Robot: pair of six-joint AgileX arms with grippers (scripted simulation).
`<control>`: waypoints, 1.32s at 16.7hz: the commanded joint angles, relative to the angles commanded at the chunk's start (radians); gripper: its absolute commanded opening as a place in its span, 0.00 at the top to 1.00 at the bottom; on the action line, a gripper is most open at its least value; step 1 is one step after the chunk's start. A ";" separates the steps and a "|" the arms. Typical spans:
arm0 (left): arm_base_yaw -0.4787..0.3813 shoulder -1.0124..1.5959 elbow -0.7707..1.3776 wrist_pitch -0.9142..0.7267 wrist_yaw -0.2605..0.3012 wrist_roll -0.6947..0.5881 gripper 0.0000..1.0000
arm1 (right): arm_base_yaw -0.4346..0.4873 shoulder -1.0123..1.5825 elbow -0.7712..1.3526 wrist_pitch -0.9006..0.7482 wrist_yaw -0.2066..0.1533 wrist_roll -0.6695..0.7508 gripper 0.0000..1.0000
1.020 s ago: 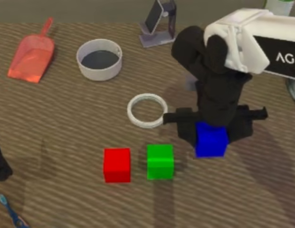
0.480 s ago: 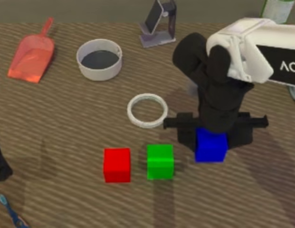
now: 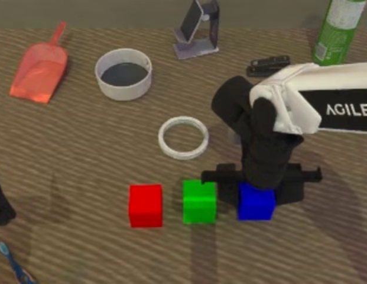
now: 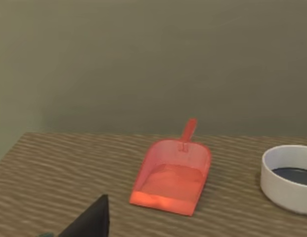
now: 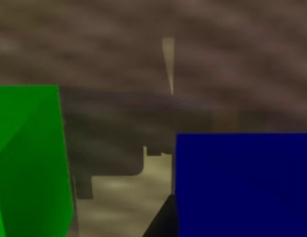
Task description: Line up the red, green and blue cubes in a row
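cubes first: nearest me the red cube (image 3: 145,205), green cube (image 3: 199,201) and blue cube (image 3: 255,202) sit in a row near the table's front edge, red left, green middle, blue right, with small gaps between. my right gripper (image 3: 258,190) is closed on the blue cube, so i judge only release and retreat remain. farther left, my left gripper (image 3: 0,207) sits parked at the table's edge; i cannot tell its fingers.
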 joint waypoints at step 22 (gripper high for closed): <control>0.000 0.000 0.000 0.000 0.000 0.000 0.00 | 0.000 0.000 0.000 0.000 0.000 0.000 0.00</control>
